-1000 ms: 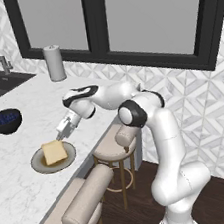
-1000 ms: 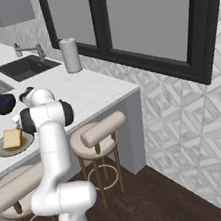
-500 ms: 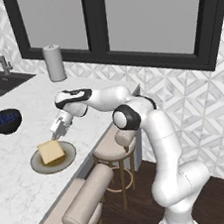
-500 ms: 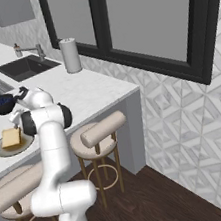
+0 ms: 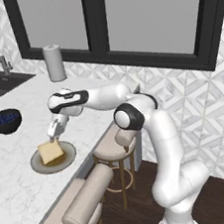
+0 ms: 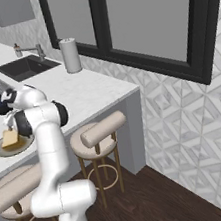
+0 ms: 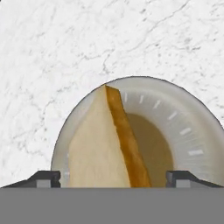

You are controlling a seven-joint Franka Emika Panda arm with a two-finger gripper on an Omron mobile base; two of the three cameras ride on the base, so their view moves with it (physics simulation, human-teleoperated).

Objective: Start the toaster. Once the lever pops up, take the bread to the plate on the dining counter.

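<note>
The bread [image 5: 50, 152], a golden-tan slice, leans tilted on the round olive-tan plate [image 5: 40, 168] on the white marble dining counter [image 5: 21, 201]. My gripper [image 5: 53, 137] hangs just above the slice, open. In the hand view the bread [image 7: 96, 148] stands between my gripper's [image 7: 113, 178] wide-spread fingertips [image 7: 183, 178], with a gap on the right side, and the plate [image 7: 188, 131] lies under it. From the right base view the bread [image 6: 9, 138] and plate [image 6: 1, 151] sit beside my arm. The toaster is out of view.
A dark blue bowl [image 5: 4, 120] stands on the counter left of the plate. A paper towel roll [image 5: 54, 62] and a dark sink [image 5: 0, 81] are further back. Padded stools [image 5: 88, 197] line the counter's front edge.
The jaws have opened wide and let go of the bread, which now rests on the plate. The hand has shifted slightly left over the plate.
</note>
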